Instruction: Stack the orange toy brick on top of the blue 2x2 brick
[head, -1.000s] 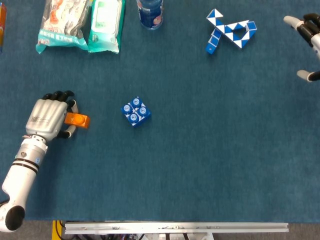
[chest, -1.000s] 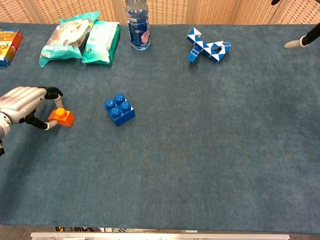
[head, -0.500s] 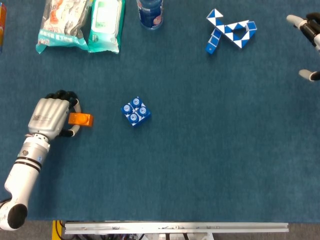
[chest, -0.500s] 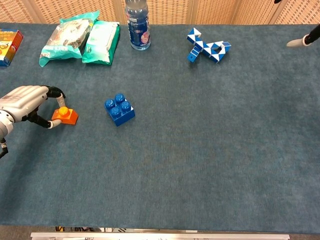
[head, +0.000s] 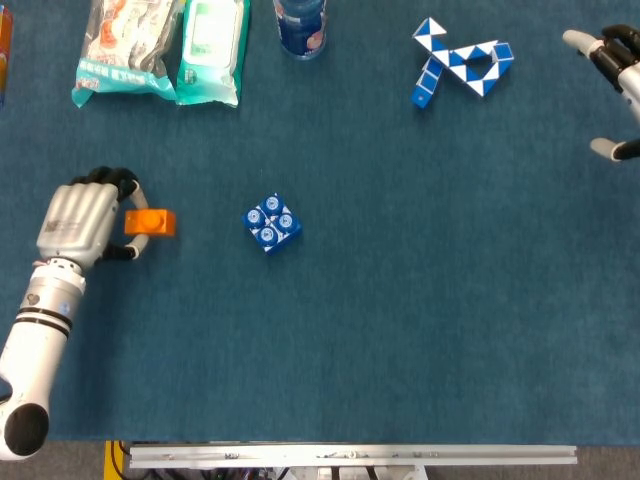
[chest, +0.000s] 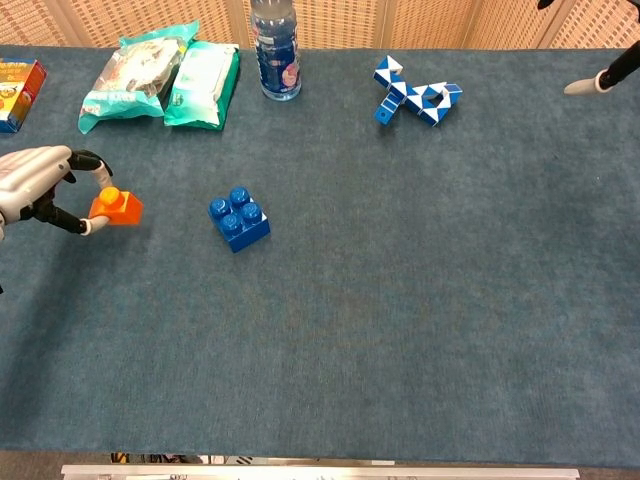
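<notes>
1. The left hand (head: 75, 222) pinches the orange brick (head: 149, 222) by its fingertips, left of the blue brick (head: 271, 223) and well apart from it.
2. The right hand (head: 615, 60) sits at the far edge – fingers spread, holding nothing.
3. Risk: so shallow a pinch could let the brick twist or drop in transit – studs would then misalign.

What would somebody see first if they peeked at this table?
Probably the bright orange brick, pinched by the left robot hand at the left side of the blue table. Next comes the blue 2x2 brick sitting alone a little to its right, with nothing on top yet. At the far edge a blue-and-white twisty puzzle stands out too.
</notes>
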